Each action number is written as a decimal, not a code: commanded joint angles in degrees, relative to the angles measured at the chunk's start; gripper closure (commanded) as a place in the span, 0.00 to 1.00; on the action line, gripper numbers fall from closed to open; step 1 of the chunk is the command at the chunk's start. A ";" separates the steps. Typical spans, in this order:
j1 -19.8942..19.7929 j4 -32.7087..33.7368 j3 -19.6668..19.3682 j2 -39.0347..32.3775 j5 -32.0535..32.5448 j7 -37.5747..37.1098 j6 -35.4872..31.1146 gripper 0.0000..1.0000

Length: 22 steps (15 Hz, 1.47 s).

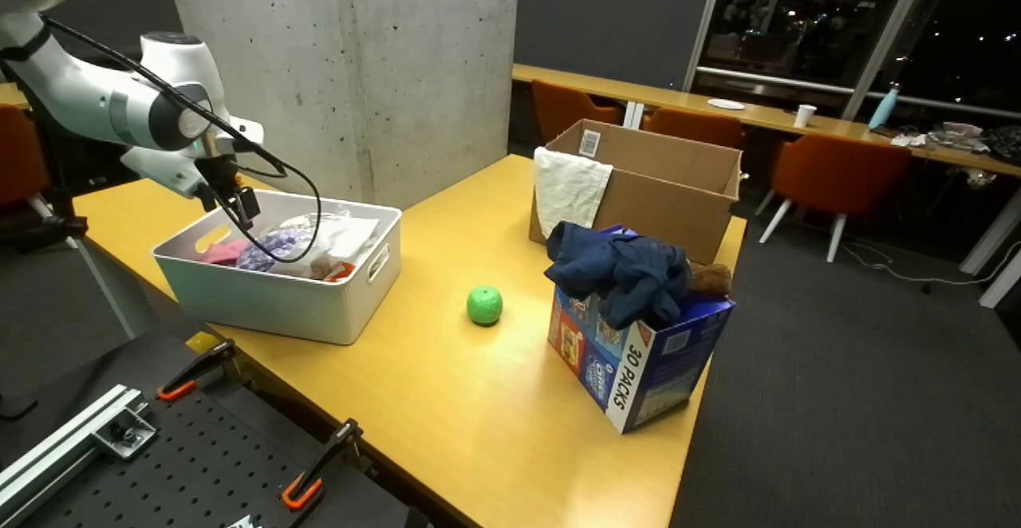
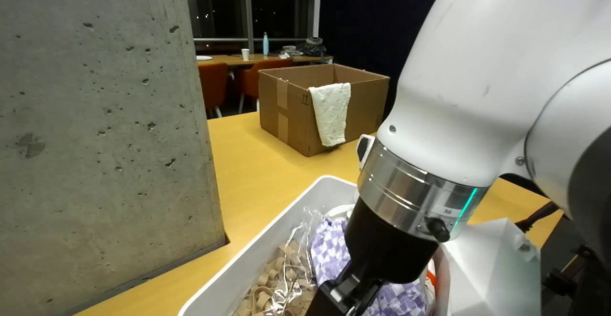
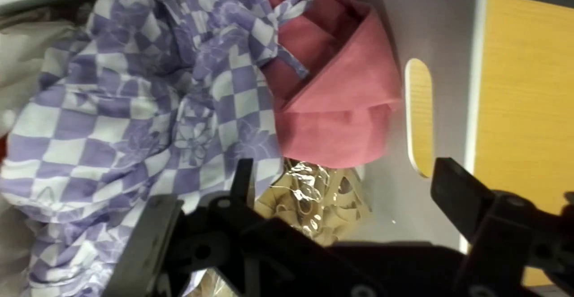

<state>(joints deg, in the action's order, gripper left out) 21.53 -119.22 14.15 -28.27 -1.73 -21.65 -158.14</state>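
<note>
My gripper [image 3: 346, 171] is open with nothing between its fingers. It is over the white bin [image 1: 263, 305], and in an exterior view [image 1: 239, 205] it is near the bin's far side. A pink cloth [image 3: 345, 126] lies just ahead of the fingers, beside the bin's handle slot. A purple-and-white checkered cloth [image 3: 134, 117] lies left of it, partly behind the left finger. A clear bag of tan curled pieces [image 3: 309, 198] lies below, between the fingers; it also shows in an exterior view [image 2: 277, 278]. White packaging [image 1: 347, 237] is at the bin's other end.
A green ball [image 1: 484, 305] sits on the yellow table [image 1: 431, 384]. Right of it, a blue snack box [image 1: 670, 372] has a navy cloth [image 1: 618, 265] on top. Behind stands a cardboard box [image 1: 670, 209] with a white towel [image 1: 568, 189] over its edge. A concrete pillar [image 2: 105, 130] borders the table.
</note>
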 commanded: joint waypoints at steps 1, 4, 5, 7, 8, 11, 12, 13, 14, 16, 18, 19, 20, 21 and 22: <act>1.15 2.06 0.19 -1.57 -5.12 -1.52 -2.07 0.00; 1.83 1.31 -0.49 -0.21 -8.05 -4.62 -0.79 0.00; 1.99 1.48 -0.74 -0.06 -8.60 -5.61 -0.35 0.00; 1.49 2.97 -0.65 -0.37 -9.91 -6.64 2.09 0.00; 1.21 3.72 -0.74 -0.48 -10.44 -7.09 3.28 0.00; -0.11 6.52 -0.37 -1.46 -12.55 -7.06 7.68 0.00; -0.69 7.93 -0.24 -2.03 -13.47 -7.09 10.66 0.00; -0.81 8.75 -0.43 -2.23 -14.12 -7.58 12.70 0.00; -0.86 9.65 -0.62 -2.52 -14.62 -8.21 14.92 0.00; -0.80 11.53 -1.02 -3.41 -15.42 -9.86 18.82 0.00; -1.28 13.57 -0.73 -4.85 -16.37 -9.85 21.25 0.00; -1.61 14.61 -0.54 -5.78 -17.04 -9.54 22.23 0.00; -1.89 15.65 -0.48 -6.84 -17.73 -9.19 23.17 0.00; -1.99 16.39 -0.50 -7.63 -18.41 -9.20 23.72 0.00; -2.18 17.19 -0.51 -8.61 -18.99 -9.06 24.17 0.00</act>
<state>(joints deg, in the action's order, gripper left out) 20.07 -106.23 13.51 -33.53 -18.15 -31.30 -137.12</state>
